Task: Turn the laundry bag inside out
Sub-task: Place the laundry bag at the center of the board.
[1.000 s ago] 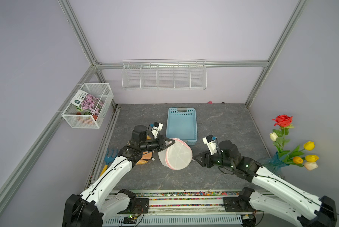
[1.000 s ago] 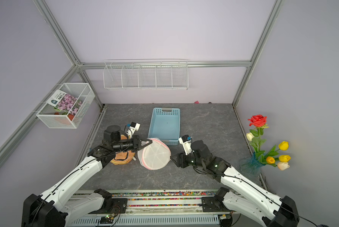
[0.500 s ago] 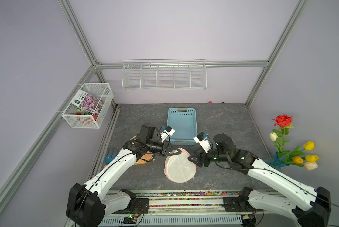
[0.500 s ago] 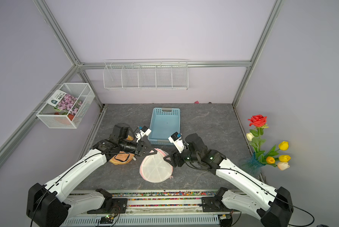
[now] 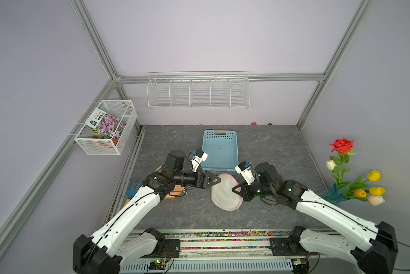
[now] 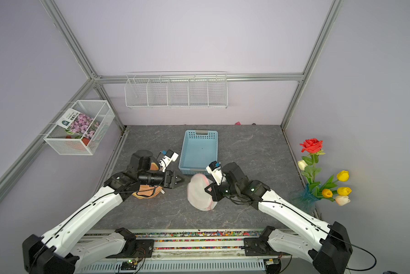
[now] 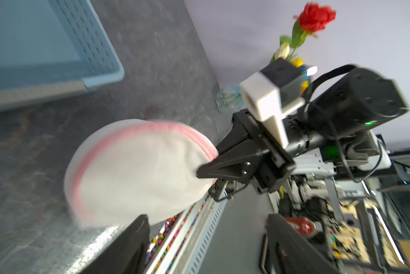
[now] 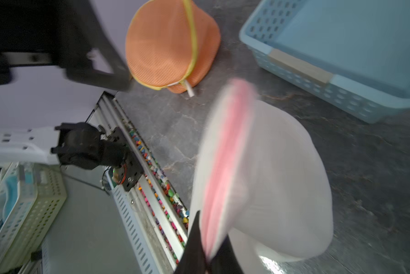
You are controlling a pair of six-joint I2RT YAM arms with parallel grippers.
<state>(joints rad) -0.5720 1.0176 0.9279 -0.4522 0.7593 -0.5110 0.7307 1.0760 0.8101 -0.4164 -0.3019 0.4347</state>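
The laundry bag [image 5: 224, 194] [image 6: 199, 193] is white mesh with a pink trim and hangs from my right gripper over the grey table just in front of the blue basket. My right gripper [image 5: 234, 189] [image 6: 207, 189] [image 8: 208, 242] is shut on the bag's pink rim [image 8: 223, 166] at its right side. The left gripper [image 5: 217, 181] [image 6: 181, 179] [image 7: 206, 220] is open and holds nothing, its tips just left of the bag [image 7: 137, 168] and apart from it. The bag is blurred in both wrist views.
An orange mesh bag [image 5: 175, 192] [image 6: 147, 191] [image 8: 166, 45] lies under the left arm. The blue basket [image 5: 218, 132] [image 6: 200, 134] stands behind the white bag. A vase of flowers [image 5: 337, 193] is at the right edge, a blue rake [image 5: 134, 187] at the left edge.
The left gripper has let go of the bag and opened. The right gripper has closed on the bag's pink rim. The bag has shifted right and is still held up off the table.
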